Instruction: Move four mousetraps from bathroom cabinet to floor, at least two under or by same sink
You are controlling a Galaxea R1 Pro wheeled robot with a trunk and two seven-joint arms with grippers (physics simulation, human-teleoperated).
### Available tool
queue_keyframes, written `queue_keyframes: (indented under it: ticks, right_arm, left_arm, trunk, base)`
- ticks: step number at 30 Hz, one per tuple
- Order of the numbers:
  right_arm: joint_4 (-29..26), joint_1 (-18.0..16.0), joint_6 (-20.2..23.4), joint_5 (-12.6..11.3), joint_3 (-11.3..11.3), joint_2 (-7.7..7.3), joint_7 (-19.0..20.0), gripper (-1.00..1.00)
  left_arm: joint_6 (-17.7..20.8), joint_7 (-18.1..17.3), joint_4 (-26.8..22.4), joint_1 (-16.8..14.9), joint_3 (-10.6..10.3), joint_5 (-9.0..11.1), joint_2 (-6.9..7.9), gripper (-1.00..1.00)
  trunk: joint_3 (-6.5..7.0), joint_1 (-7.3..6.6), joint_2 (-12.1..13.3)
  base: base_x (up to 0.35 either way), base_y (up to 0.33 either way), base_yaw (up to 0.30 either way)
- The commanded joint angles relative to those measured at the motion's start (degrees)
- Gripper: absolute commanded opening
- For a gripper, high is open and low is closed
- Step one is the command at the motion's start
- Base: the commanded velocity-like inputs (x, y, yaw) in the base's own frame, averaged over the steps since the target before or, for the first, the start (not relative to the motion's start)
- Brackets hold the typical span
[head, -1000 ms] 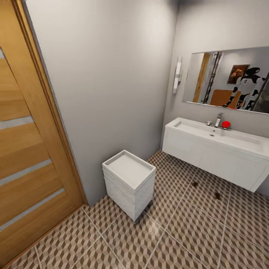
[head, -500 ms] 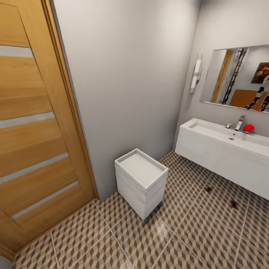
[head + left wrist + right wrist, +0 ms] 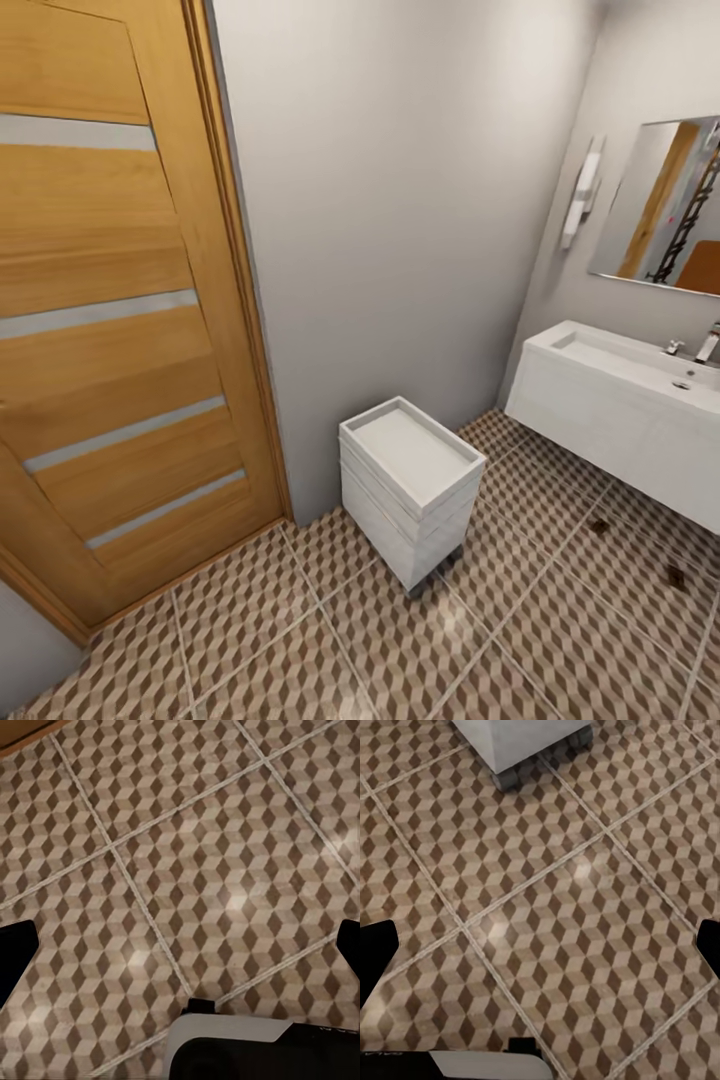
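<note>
View swung left – door (image 3: 110, 330) wider, bathroom sink (image 3: 630, 400) at edge; both fingers apart; no writing.

Head: we look down toward the white cart (image 3: 410, 485), sink (image 3: 640, 375) at 3 o'clock | 2 wrists: close over the bathroom floor (image 3: 187, 870), shared.

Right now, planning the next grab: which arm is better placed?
Right, probably. Left gripper and right gripper both hang open, empty, over the bathroom floor; the white trolley is nearer the right one.
</note>
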Motion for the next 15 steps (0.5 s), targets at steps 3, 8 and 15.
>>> queue_keyframes:
  ticks: [3, 8, 15]
  right_arm:
    - [0.0, 0.0, -0.1, -0.4, 0.5, -0.02, -0.1, 1.0]
    - [0.0, 0.0, -0.1, -0.4, 0.5, -0.02, -0.1, 1.0]
    - [0.0, 0.0, -0.1, -0.4, 0.5, -0.02, -0.1, 1.0]
  left_arm:
    - [-0.2, 0.3, 0.1, 0.0, -0.5, 0.3, -0.03, 1.0]
    - [-0.2, 0.3, 0.1, -0.1, -0.5, 0.3, -0.04, 1.0]
    - [-0.2, 0.3, 0.1, -0.1, -0.5, 0.3, -0.04, 1.0]
  trunk:
    - [-0.23, 0.03, -0.1]
    - [-0.41, 0.03, -0.1]
    - [-0.65, 0.03, -0.1]
  base:
    - [0.0, 0.0, 0.253]
    - [0.0, 0.0, 0.254]
    - [0.0, 0.0, 0.255]
